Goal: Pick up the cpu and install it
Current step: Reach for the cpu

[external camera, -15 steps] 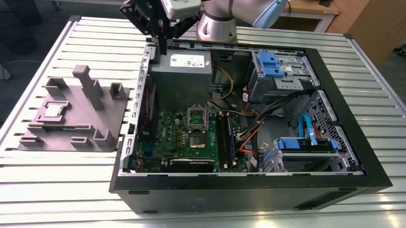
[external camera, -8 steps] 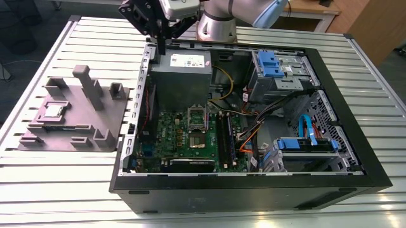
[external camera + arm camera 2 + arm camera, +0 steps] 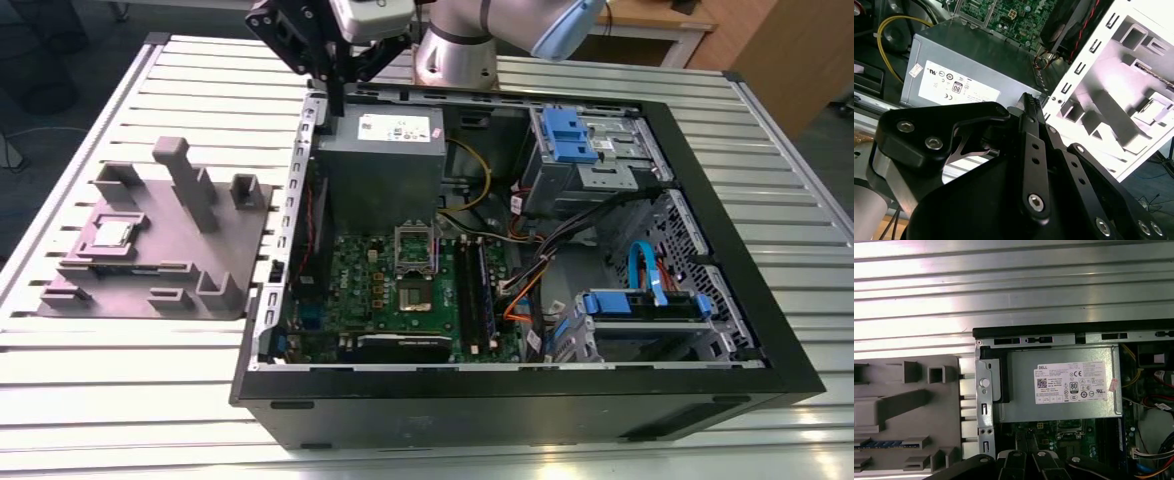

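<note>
In the exterior view the cpu [image 3: 110,235], a small silvery square, lies in a recess of the grey holder block [image 3: 154,245] on the table, at that view's left of the open computer case [image 3: 534,250]. My gripper [image 3: 336,80] hangs high over the case's far left corner, above the power supply [image 3: 380,150], well away from the cpu. In the second wrist view its black fingers [image 3: 1026,122] meet at the tips with nothing between them, so the gripper [image 3: 1030,101] is shut and empty. The motherboard's socket [image 3: 416,245] stands open inside the case.
The case holds a green motherboard [image 3: 400,300], long black memory sticks [image 3: 477,290], blue drive bays [image 3: 574,140], and loose cables [image 3: 534,270]. The holder block [image 3: 899,410] has tall upright posts. A slatted metal table [image 3: 160,380] surrounds everything. The case's metal rim [image 3: 984,390] stands between block and board.
</note>
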`<state>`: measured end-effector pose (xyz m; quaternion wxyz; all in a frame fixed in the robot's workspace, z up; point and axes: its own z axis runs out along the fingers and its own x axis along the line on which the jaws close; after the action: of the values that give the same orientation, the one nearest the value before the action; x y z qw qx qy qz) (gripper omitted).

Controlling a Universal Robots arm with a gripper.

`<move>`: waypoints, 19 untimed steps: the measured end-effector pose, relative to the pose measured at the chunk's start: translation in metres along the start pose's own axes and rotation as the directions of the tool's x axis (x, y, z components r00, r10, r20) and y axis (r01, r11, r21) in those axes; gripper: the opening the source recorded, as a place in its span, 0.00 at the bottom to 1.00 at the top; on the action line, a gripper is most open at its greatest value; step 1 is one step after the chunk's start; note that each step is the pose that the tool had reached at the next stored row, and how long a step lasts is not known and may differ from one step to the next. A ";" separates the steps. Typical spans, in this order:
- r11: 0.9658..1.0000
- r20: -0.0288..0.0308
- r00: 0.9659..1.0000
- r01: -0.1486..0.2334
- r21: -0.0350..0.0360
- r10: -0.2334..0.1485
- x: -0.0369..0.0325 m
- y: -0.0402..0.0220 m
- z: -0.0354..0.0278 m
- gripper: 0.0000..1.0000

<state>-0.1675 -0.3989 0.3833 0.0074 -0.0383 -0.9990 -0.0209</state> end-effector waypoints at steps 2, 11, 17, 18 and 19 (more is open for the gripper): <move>1.000 0.000 1.000 0.000 0.000 0.000 0.0004 0.0000 0.0001 0.10; 1.000 -0.002 1.000 0.000 0.000 0.000 0.0022 -0.0002 0.0005 0.10; 1.000 -0.003 1.000 0.000 0.000 0.000 0.0033 -0.0003 0.0008 0.10; 1.000 -0.003 1.000 0.000 0.000 0.000 0.0035 -0.0003 0.0009 0.10; 1.000 -0.003 1.000 0.000 0.000 0.000 0.0037 -0.0003 0.0009 0.10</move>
<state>-0.1712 -0.3989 0.3824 0.0091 -0.0384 -0.9990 -0.0208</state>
